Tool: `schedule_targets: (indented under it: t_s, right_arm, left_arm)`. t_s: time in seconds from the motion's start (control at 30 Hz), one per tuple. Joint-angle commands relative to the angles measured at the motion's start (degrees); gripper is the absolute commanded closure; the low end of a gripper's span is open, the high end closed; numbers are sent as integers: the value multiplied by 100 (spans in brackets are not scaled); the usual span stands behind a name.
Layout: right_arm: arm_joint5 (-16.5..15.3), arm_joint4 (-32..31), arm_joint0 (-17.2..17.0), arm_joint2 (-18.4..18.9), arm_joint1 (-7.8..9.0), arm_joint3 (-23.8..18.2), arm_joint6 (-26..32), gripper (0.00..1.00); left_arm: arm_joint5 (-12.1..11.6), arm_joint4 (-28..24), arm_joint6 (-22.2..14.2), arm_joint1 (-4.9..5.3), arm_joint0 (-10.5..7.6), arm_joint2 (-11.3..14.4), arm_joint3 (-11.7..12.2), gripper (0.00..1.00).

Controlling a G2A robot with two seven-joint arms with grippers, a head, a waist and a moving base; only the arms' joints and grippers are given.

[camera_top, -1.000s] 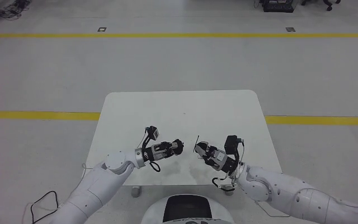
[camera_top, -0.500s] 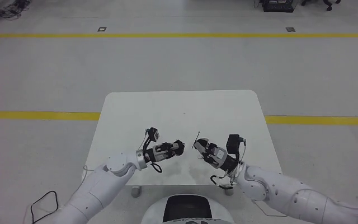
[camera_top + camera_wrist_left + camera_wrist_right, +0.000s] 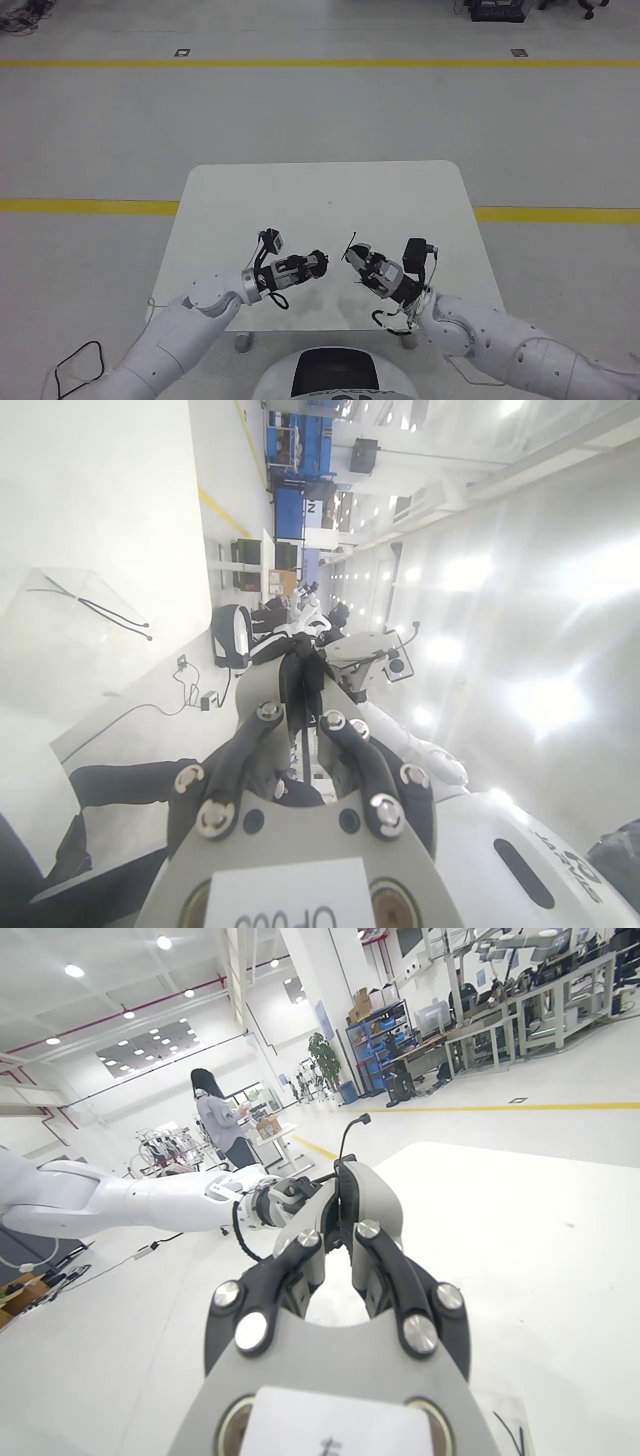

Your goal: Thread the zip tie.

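The right pincer (image 3: 357, 257) had edged slightly farther out over the desk (image 3: 320, 195). It was clamped on the zip tie (image 3: 349, 246), which stood up above it. A small gap separated it from the left pincer (image 3: 320, 261), whose fingers were pressed together. Beyond them the white desk ran to its far edge, then pale floor (image 3: 300, 120) with yellow lines (image 3: 100, 206).

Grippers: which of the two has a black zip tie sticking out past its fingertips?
The right gripper: it pinches the zip tie, whose end pokes out beyond its tips. The left gripper has none visible there.
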Motion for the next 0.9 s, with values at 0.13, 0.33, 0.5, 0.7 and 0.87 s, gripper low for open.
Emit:
schedule_targets:
  t_s: [0.13, 0.33, 0.5, 0.7, 0.87]
  right_arm:
    - [349, 85, -150, 188, -110, -29, 33, 100]
    - [286, 76, -283, 338, -316, 105, 69, 100]
    - [238, 49, -362, 444, -481, 248, 147, 100]
    - [198, 1, -412, 524, -582, 315, 170, 100]
    - [218, 3, -426, 538, -587, 304, 209, 100]
  left_arm:
    - [4, 102, 265, -24, 42, 56, -114, 100]
    - [6, 103, 280, -31, 51, 53, -124, 100]
    - [2, 61, 266, -32, 74, 33, -124, 100]
    - [-9, 50, 225, -37, 70, 29, -112, 100]
    - [-9, 50, 225, -37, 70, 29, -112, 100]
